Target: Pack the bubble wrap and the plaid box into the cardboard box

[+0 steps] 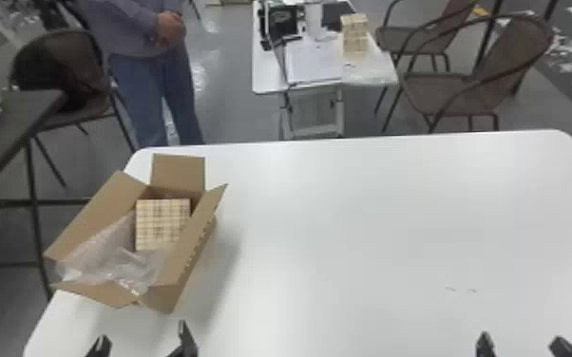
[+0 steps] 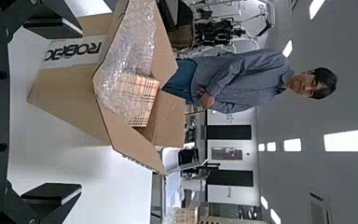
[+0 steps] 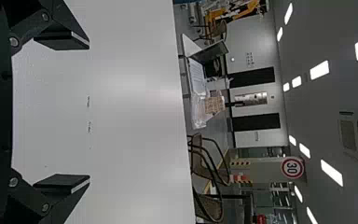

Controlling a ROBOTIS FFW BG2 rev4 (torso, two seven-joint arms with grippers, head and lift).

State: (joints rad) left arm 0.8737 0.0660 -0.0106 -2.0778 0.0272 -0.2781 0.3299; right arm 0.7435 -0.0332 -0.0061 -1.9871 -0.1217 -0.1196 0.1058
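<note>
The cardboard box [image 1: 198, 247] stands with its flaps up at the table's left side. Inside it lies the plaid box [image 1: 161, 223], with the clear bubble wrap [image 1: 109, 256] over the near part and against the left flap. In the left wrist view the bubble wrap [image 2: 128, 51] partly covers the plaid box [image 2: 144, 100] within the cardboard box [image 2: 65, 93]. My left gripper [image 1: 142, 344], also in its wrist view [image 2: 58, 109], is open and empty on the near side of the cardboard box. Open and empty too, my right gripper [image 1: 520, 344] is over the near right; its wrist view shows it [image 3: 70, 112].
The white table [image 1: 370, 213] extends right of the cardboard box. Beyond its far edge are a small side table [image 1: 266, 71] with a laptop and another plaid box [image 1: 355, 33], and chairs [image 1: 442, 92]. A dark table [image 1: 9, 123] stands at the left.
</note>
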